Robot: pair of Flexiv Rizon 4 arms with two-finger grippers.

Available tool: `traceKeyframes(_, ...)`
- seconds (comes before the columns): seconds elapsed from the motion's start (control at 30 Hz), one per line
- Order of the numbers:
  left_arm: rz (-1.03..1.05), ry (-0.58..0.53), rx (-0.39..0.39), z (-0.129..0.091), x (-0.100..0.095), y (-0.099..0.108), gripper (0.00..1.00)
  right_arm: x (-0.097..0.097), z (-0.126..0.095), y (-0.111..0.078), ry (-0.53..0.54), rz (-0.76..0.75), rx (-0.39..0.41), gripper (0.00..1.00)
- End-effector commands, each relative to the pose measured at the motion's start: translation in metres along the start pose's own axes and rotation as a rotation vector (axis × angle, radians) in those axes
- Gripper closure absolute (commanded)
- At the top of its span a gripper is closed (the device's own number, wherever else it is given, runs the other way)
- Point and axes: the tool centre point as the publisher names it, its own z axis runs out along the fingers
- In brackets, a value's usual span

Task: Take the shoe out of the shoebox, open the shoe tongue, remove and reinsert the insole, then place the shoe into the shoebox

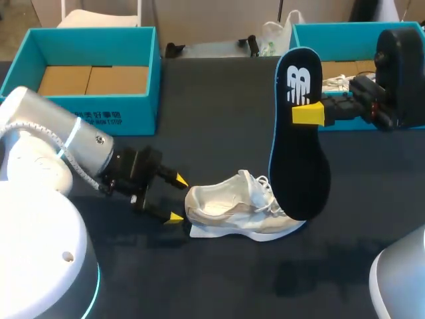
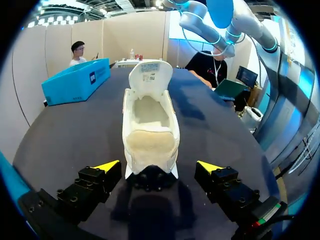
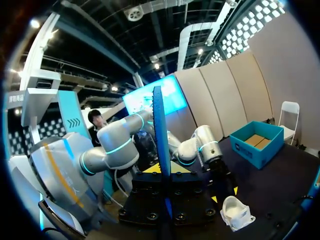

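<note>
Head view: a cream-white shoe point(image 1: 232, 209) lies on its sole near the middle of the dark worktop point(image 1: 219, 119), toward the near edge, with its heel toward the left edge and its toe toward the right. The left gripper point(image 1: 177, 198) sits low at the heel. Its fingers are spread wide, one on each side of the heel, and in the left wrist view neither tip touches the shoe. The right gripper point(image 1: 302, 113), coming in from the right edge, has its fingers closed on a dark, blue-edged insole point(image 1: 299, 166). The insole is held upright with its lower end over the shoe's front; contact cannot be told. An open teal shoebox point(image 1: 99, 109) stands at the far left corner and a second teal box point(image 1: 345, 41) at the far right.
</note>
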Motion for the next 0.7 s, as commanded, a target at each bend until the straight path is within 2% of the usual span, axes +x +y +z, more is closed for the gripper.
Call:
traceKeyframes(0.03,0.000,0.000,-0.013,0.000,0.000,-0.001,0.00,-0.001,0.002,0.001,0.001,0.001,0.002,1.00)
traceKeyframes(0.2,0.000,0.000,-0.013,0.000,0.000,-0.001,0.00,-0.001,0.002,0.001,0.001,0.001,0.002,1.00)
traceKeyframes(0.27,-0.007,-0.002,-0.063,0.000,0.002,-0.006,0.00,-0.001,0.002,0.001,0.001,0.001,0.002,1.00)
traceKeyframes(0.4,0.001,-0.002,-0.100,-0.002,0.003,-0.019,0.00,-0.001,0.002,0.001,0.001,0.001,0.002,1.00)
traceKeyframes(0.47,-0.010,0.008,-0.184,-0.001,0.002,-0.023,0.00,-0.001,0.002,0.001,0.001,0.001,0.002,1.00)
traceKeyframes(0.5,0.003,0.008,-0.189,-0.001,0.002,-0.024,0.00,-0.001,0.002,0.001,0.001,0.001,0.002,1.00)
traceKeyframes(0.53,-0.006,0.030,-0.237,0.000,0.003,-0.026,0.00,-0.001,0.002,0.001,0.001,0.001,0.002,1.00)
traceKeyframes(0.6,-0.016,0.043,-0.286,0.001,0.004,-0.027,0.00,-0.001,0.002,0.001,0.001,0.001,0.002,1.00)
traceKeyframes(0.63,-0.042,0.064,-0.337,0.002,0.003,-0.026,0.00,-0.001,0.002,0.001,0.001,0.001,0.002,1.00)
traceKeyframes(0.67,-0.029,0.026,-0.394,0.001,0.002,-0.026,0.00,-0.001,0.002,0.001,0.001,0.001,0.002,1.00)
traceKeyframes(0.7,-0.029,0.026,-0.394,0.001,0.002,-0.026,0.00,-0.001,0.002,0.001,0.001,0.001,0.002,1.00)
